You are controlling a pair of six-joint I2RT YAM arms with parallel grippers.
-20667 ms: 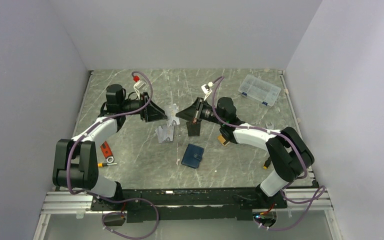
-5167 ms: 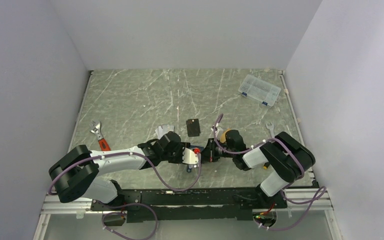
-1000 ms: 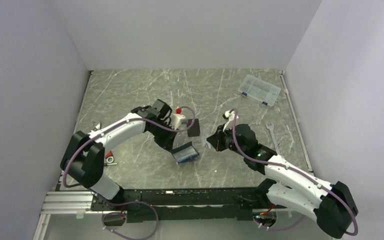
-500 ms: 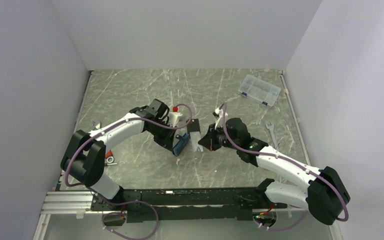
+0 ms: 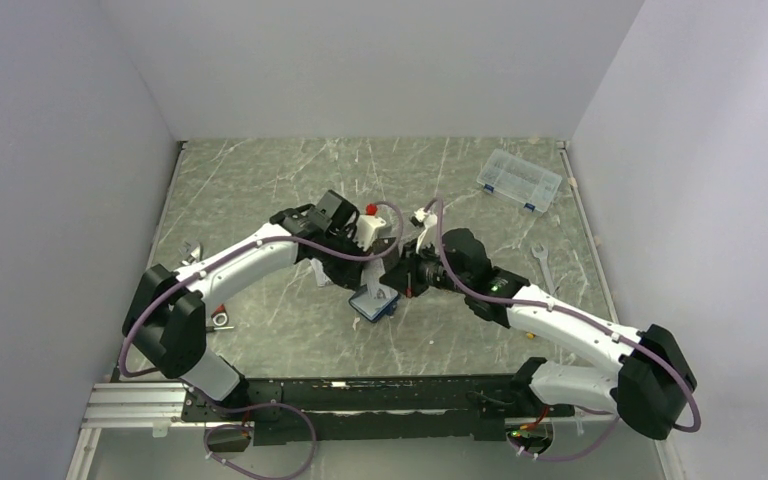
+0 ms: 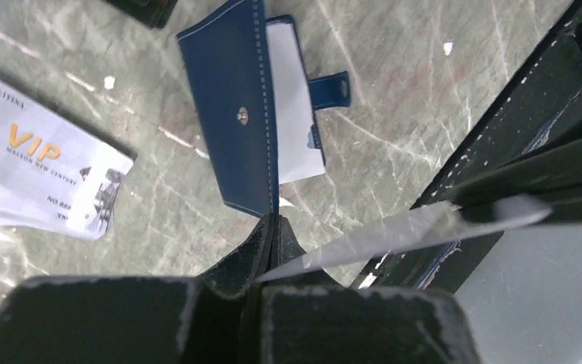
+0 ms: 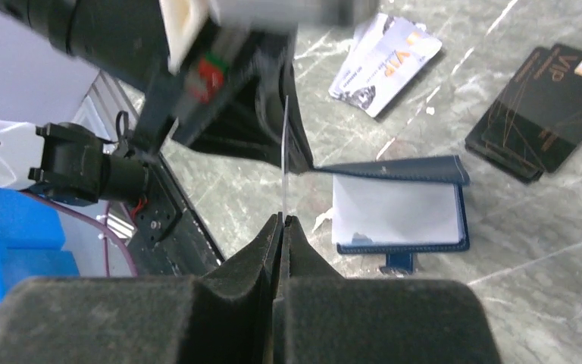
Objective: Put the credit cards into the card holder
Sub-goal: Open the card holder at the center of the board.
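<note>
The navy card holder (image 5: 373, 304) lies open mid-table, and a white card (image 7: 394, 211) rests flat on its lower half. My left gripper (image 6: 274, 225) is shut on the edge of the raised cover (image 6: 231, 114). My right gripper (image 7: 282, 220) is shut on a thin silver credit card (image 7: 283, 152). That card is seen edge-on, upright beside the raised cover (image 7: 394, 168). It also shows as a pale streak (image 6: 424, 227) in the left wrist view. Both grippers meet over the holder in the top view. Two silver VIP credit cards (image 6: 45, 167) lie overlapped on the table to the holder's left.
Flat black cards (image 7: 546, 110) lie just beyond the holder. A clear compartment box (image 5: 520, 180) sits at the back right and a wrench (image 5: 543, 262) at the right. Red-handled tools (image 5: 215, 308) lie at the left. The black frame rail (image 6: 500, 136) runs along the near edge.
Both wrists have closed in over the holder. The right gripper has brought its card left to the raised cover. The holder now lies lower and flatter than half a second ago.
</note>
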